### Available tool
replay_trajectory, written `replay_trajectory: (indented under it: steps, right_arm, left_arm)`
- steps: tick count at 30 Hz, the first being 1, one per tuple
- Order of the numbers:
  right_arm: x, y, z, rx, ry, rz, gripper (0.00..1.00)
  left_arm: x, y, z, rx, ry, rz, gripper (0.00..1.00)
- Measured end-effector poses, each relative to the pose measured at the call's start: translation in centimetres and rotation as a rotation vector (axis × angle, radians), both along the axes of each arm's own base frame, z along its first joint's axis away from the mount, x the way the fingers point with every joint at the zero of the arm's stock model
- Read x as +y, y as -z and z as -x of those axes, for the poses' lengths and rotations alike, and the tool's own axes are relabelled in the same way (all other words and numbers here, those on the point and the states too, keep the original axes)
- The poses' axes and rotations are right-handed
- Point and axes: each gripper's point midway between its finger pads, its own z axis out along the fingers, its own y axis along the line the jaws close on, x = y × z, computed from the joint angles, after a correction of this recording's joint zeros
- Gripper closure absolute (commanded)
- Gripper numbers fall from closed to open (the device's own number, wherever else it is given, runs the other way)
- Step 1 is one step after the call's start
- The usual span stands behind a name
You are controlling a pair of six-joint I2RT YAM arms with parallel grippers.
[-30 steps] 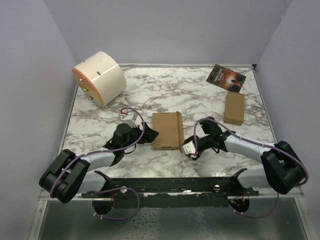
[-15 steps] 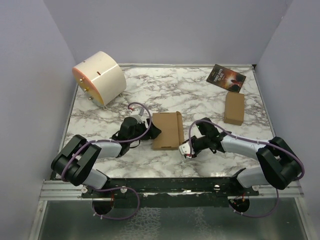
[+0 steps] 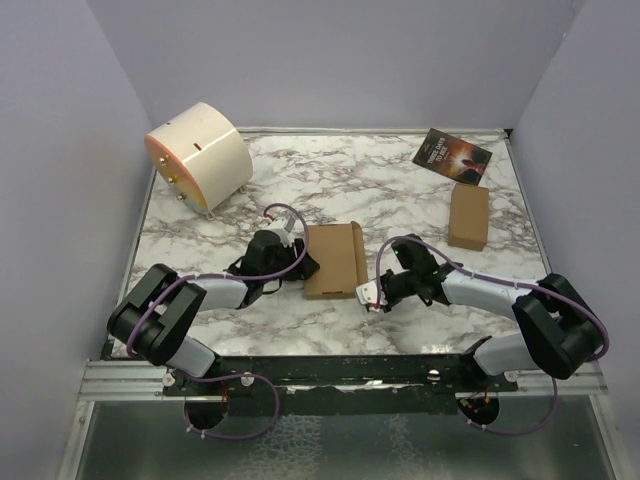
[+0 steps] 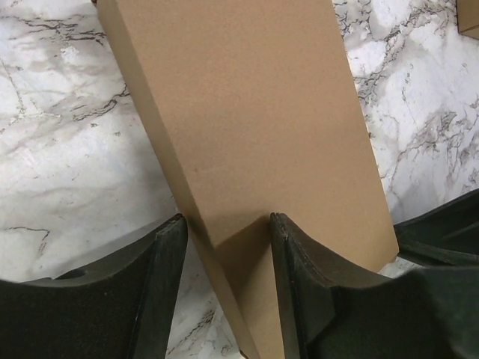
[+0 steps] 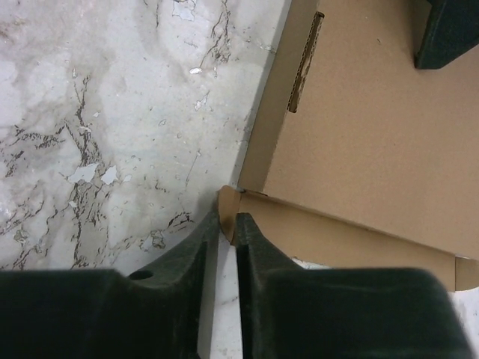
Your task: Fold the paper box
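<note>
The paper box [image 3: 335, 260] lies on the marble table as a flat brown rectangle. My left gripper [image 3: 303, 266] is at its left edge. In the left wrist view the box [image 4: 247, 112] fills the middle, and my left gripper [image 4: 224, 221] is open, one finger beside the box's side wall and the other over its top face. My right gripper [image 3: 368, 294] is at the box's near right corner. In the right wrist view a small rounded tab [image 5: 227, 200] sticks out of that corner, and my right gripper [image 5: 228, 218] is closing on it.
A cream cylinder [image 3: 198, 155] stands at the back left. A dark printed booklet [image 3: 452, 155] and a smaller brown cardboard box [image 3: 468, 216] lie at the back right. Purple walls enclose the table, and a black rail [image 3: 340, 372] runs along its near edge.
The left arm has reached further right, bringing its narrowing jaws over the box's left edge. The right gripper slid left to the box's corner and is closing on the tab.
</note>
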Motion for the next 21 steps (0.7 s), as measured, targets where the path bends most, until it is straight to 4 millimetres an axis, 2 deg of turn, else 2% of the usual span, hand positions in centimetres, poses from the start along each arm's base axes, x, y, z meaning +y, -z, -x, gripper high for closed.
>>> replay_trajectory:
  steps: [4,21]
  right_arm:
    - [0.0,0.0,0.0,0.013,0.011,-0.001,0.94]
    - [0.8,-0.5,-0.7,0.134,0.115,-0.008,0.98]
  left_arm:
    - [0.0,-0.2,-0.3,-0.008,0.007,-0.018,0.59]
    - [0.2,-0.2,-1.4,-0.026,0.013,-0.055,0.62]
